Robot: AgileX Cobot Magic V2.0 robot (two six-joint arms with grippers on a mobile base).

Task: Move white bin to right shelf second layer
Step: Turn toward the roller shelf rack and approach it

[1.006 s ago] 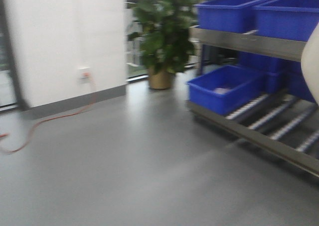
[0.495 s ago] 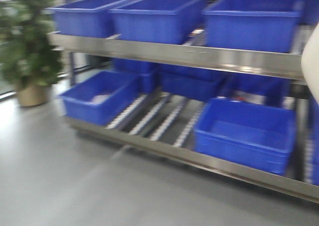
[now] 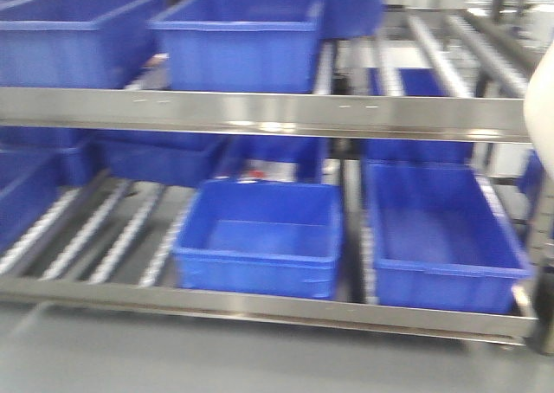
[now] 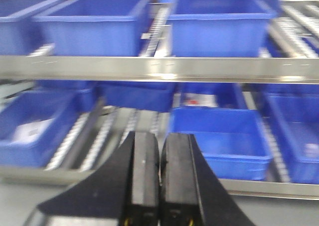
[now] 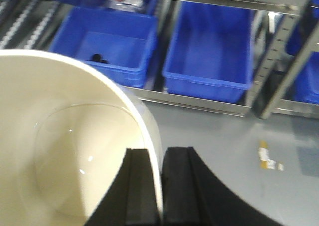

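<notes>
The white bin (image 5: 65, 151) is a cream-white tub that fills the lower left of the right wrist view, held above the grey floor. My right gripper (image 5: 160, 161) is shut on its rim, one finger inside and one outside. A sliver of the bin (image 3: 541, 99) shows at the right edge of the front view. My left gripper (image 4: 159, 151) is shut and empty, facing the rack. The rack's upper level, a steel front bar (image 3: 260, 114) with roller lanes (image 3: 433, 51) behind, spans the front view.
Blue crates (image 3: 238, 38) stand on the upper level and more blue crates (image 3: 260, 237) on the lower roller level (image 3: 104, 233). A steel upright (image 5: 286, 61) divides the racks in the right wrist view. Grey floor (image 5: 239, 156) lies in front.
The front view has swung right: the wall and potted plant have left the frame and the rack with blue crates now fills it. The bin stays at the right edge.
</notes>
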